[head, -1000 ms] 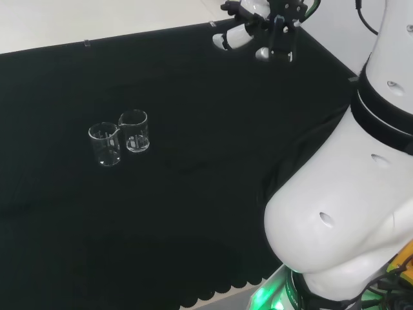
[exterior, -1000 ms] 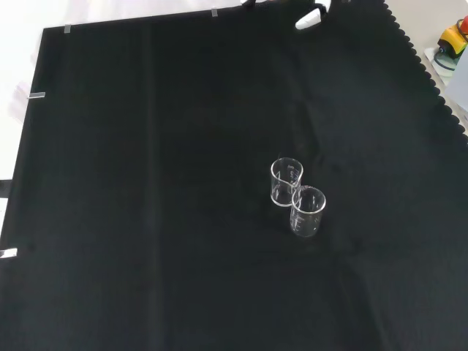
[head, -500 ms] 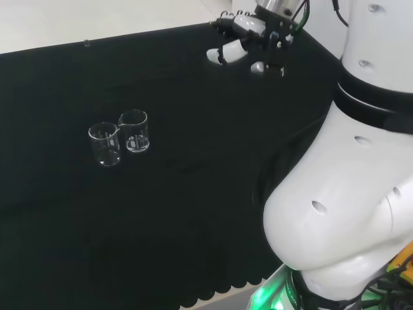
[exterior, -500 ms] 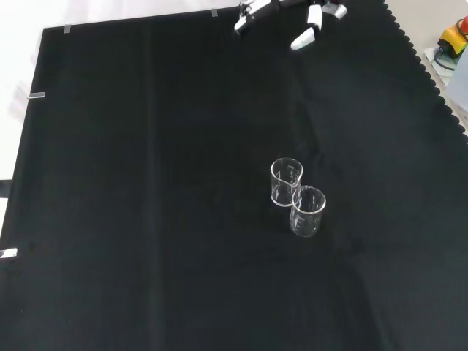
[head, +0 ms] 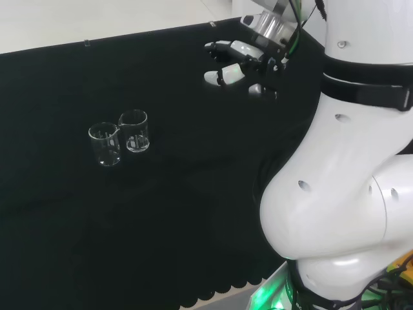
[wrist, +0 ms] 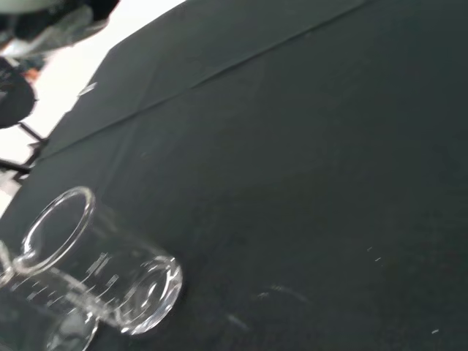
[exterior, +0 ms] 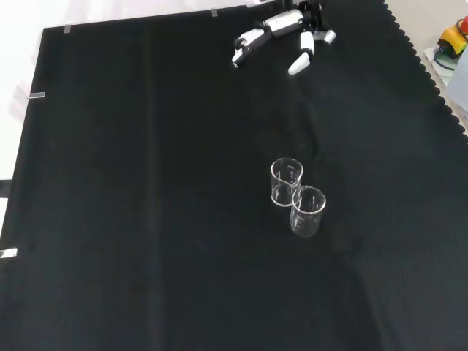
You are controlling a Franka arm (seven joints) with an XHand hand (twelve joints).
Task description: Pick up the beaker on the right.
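Since a second ago the hand (head: 242,61) has come down and forward from the far edge of the cloth: in the head view it now hangs over the black cloth (head: 193,194) at upper right, clear of the arm's white links (head: 342,194), and in the front view it (exterior: 281,25) reaches in from the top edge, farther onto the cloth than before. Both beakers stand where they stood.

Its fingers (exterior: 248,40) are spread and nearly straight — open wide, holding nothing, with the thumb (exterior: 300,58) set apart from the rest.

Two clear glass beakers stand upright on the bench, touching each other. In the head view they sit left of centre, side by side: the right-hand beaker (head: 134,131) a little farther back, the left-hand beaker (head: 105,144) a little nearer. In the front view the same pair stands one behind the other, right of centre — the right-hand beaker (exterior: 287,181) higher in that view, the other (exterior: 308,211) just below it. The hand is well apart from both.

In the wrist view one beaker (wrist: 102,274) shows close and large, its rim and printed scale marks visible, with part of a second piece of glass (wrist: 29,322) against it; which is which I cannot tell from there.
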